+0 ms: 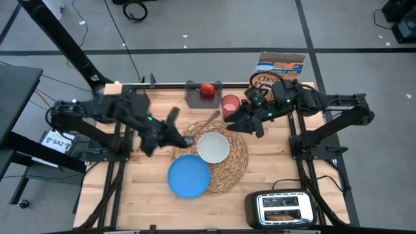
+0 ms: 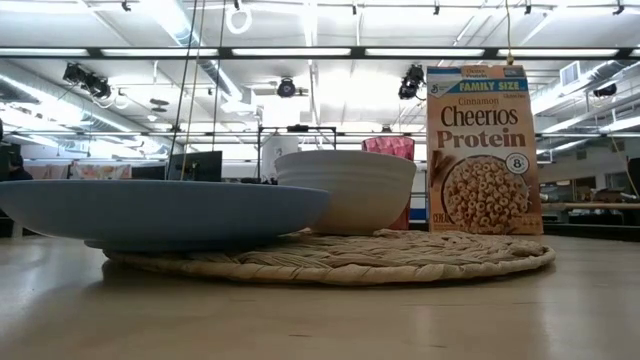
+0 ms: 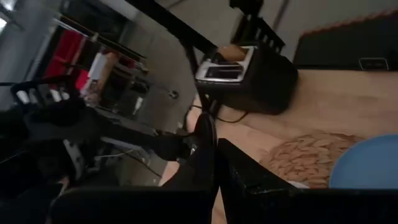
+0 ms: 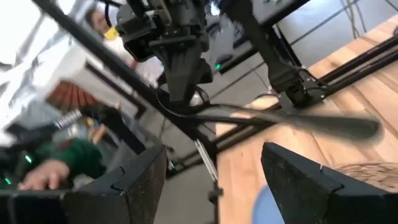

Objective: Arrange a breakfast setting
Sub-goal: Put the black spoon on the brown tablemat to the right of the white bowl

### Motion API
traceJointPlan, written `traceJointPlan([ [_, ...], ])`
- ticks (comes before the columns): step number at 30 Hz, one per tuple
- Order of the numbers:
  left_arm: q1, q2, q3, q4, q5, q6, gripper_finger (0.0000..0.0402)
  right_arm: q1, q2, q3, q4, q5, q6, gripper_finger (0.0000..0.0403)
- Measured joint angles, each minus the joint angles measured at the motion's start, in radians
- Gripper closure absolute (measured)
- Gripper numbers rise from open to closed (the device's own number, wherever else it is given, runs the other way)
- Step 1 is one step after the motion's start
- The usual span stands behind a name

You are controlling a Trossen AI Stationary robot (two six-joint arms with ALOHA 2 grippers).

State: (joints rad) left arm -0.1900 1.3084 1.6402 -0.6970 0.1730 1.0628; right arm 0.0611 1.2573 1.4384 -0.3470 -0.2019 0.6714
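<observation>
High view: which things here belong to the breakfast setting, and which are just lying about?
Breakfast setting: placemat, white bowl, blue plate, spoon, red cup, apple, toast, Cheerios box.
Lying about: toaster, grey tray.

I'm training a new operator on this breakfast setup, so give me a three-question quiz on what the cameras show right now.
1. True or false: the toast slice stands in the toaster.
2. What is the left gripper shut on? A) translucent red cup B) metal spoon C) red apple
3. Fill in: the white bowl sits on the round woven ______.

Key: 1 true; 2 B; 3 placemat.
</observation>
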Motion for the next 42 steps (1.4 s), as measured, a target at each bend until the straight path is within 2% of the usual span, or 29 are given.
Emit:
traceJointPlan([
  [6,-0.094,0.086,0.0,-0.016,-0.027,0.039,0.0389,-0.034,0.046,0.0,-0.063,-0.132,-0.144,0.0135],
  [9,-0.128,0.121,0.0,-0.064,-0.049,0.06,0.0389,-0.064,0.074,0.0,-0.165,-0.223,-0.15,0.0135],
  [12,-0.164,0.151,0.0,-0.106,-0.119,0.152,0.0389,-0.087,0.109,0.0,-0.236,-0.315,-0.157,0.0135],
  [19,-0.235,0.182,0.0,-0.113,-0.171,0.205,0.0389,-0.114,0.194,0.0,-0.286,-0.477,-0.143,0.0136],
  [23,-0.272,0.185,-0.002,-0.125,-0.239,0.198,0.0389,-0.117,0.219,0.002,-0.276,-0.498,-0.136,0.0136],
  [28,-0.302,0.189,-0.002,-0.122,-0.257,0.176,0.0389,-0.127,0.227,0.001,-0.26,-0.525,-0.094,0.0136],
  [37,-0.327,0.184,0.003,-0.115,-0.277,0.172,0.0389,-0.161,0.169,-0.001,-0.315,-0.442,-0.109,0.0136],
  [42,-0.324,0.185,0.002,-0.117,-0.336,0.21,0.0389,-0.153,0.187,-0.001,-0.311,-0.494,-0.063,0.0136],
])
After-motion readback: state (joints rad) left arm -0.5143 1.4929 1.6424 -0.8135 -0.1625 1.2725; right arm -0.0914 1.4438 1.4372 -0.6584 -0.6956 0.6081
